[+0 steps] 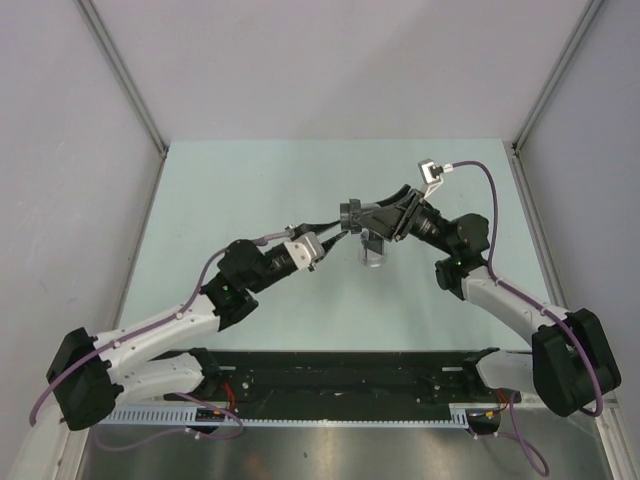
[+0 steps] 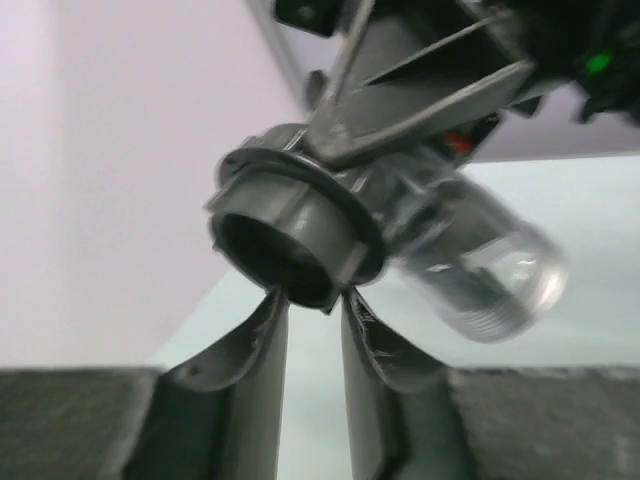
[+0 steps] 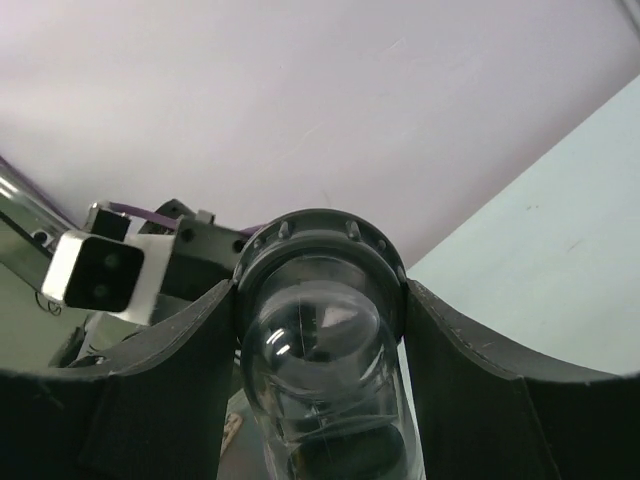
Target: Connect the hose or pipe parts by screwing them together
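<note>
A dark ring nut sits on one end of a clear bent pipe piece, whose other end is threaded and points down toward the table. My right gripper is shut on this fitting, one finger on each side of the dark ring, holding it in the air above the middle of the table. My left gripper stands open just under the nut. Its fingertips are a narrow gap apart with nothing between them. In the top view the left gripper reaches up to the nut from the lower left.
The pale green table has grey walls at the back and on both sides. A black rail runs along the near edge between the arm bases. Purple cables trail from both wrists.
</note>
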Robot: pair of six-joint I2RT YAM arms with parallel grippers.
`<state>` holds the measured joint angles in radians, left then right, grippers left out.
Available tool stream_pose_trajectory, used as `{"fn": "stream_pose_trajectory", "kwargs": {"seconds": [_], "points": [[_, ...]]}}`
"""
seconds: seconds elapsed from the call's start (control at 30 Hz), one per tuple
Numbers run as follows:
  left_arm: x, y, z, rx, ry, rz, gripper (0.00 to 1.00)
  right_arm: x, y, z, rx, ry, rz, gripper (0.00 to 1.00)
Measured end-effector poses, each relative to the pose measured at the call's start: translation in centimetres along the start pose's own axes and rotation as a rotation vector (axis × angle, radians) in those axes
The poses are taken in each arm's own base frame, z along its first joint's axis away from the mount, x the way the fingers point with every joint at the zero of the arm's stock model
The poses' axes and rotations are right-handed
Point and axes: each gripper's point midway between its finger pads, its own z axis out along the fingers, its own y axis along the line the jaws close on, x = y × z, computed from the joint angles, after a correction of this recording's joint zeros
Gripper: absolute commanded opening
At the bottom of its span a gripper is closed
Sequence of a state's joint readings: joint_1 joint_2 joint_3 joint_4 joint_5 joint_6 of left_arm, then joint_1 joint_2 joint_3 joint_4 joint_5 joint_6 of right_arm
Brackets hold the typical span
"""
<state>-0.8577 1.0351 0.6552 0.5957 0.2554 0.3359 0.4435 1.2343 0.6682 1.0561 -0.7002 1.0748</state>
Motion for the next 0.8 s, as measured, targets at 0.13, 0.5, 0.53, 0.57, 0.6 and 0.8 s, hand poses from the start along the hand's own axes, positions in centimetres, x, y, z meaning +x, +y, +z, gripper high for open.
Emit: {"fn": "stream_pose_trajectory", "kwargs": {"seconds": [0.13,0.5,0.53,0.57,0.6,0.8], "points": [[3.5,3.3,-0.5,-0.175,0.148,0.099,0.61,0.4,0.8,-0.4,-0.019,0.039,0.053,0.0],[5.0,4.9,-4.2,-0.305,0.322,-0.097,0.68,0.0,2.9,-1.8,-0.086,0.077,-0.147,0.0],[4.3,4.8,-4.2,-0.291,0.314,-0.147,0.68,0.0,2.9,-1.8,-0.084,0.078,-0.186,0.0],[3.4,4.6,-4.0,-0.27,0.301,-0.207,0.68,-0.1,2.9,-1.9,-0.083,0.078,-0.235,0.0],[2.2,4.4,-3.9,-0.242,0.272,-0.29,0.68,-0.2,3.1,-2.0,-0.084,0.076,-0.29,0.0],[-4.5,2.3,-4.8,-0.078,0.103,-0.668,0.69,0.0,4.2,-2.3,-0.123,0.08,-0.64,0.0]]}}
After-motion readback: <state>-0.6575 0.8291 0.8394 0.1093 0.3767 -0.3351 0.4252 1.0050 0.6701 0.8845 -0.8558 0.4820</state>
